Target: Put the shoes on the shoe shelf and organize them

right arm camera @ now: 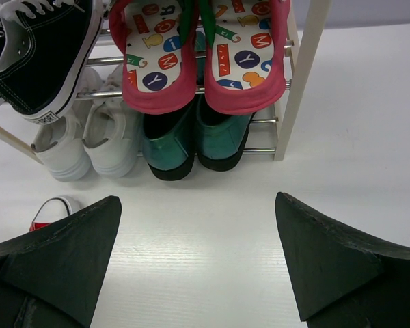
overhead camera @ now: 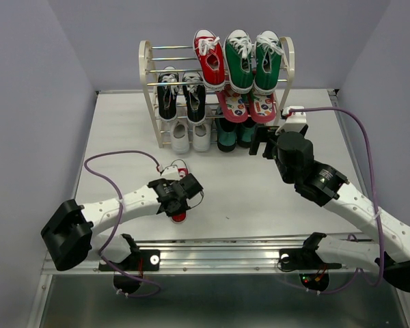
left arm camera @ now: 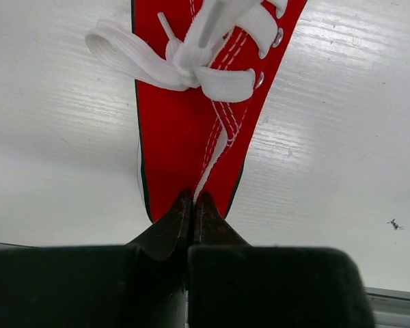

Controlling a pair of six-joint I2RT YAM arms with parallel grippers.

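Note:
One red shoe (overhead camera: 179, 216) with white laces lies on the table in front of the shoe shelf (overhead camera: 149, 75). My left gripper (overhead camera: 180, 196) sits over it. In the left wrist view the red shoe (left arm camera: 184, 143) points away and my left gripper (left arm camera: 193, 205) is shut on its heel end. The other red shoe (overhead camera: 210, 58) stands on the top tier. Black sneakers (overhead camera: 180, 96) fill the middle left and white sneakers (overhead camera: 190, 137) the bottom left. My right gripper (overhead camera: 263, 143) hangs open and holds nothing before the shelf's right half, seen as my right gripper (right arm camera: 198, 260) in its wrist view.
Green high-tops (overhead camera: 253, 61) share the top tier. Pink flip-flops (right arm camera: 205, 55) rest on the middle right, dark green shoes (right arm camera: 191, 137) below them. The cream shelf post (right arm camera: 304, 68) stands at the right. A purple cable (overhead camera: 116, 156) loops over the table on the left.

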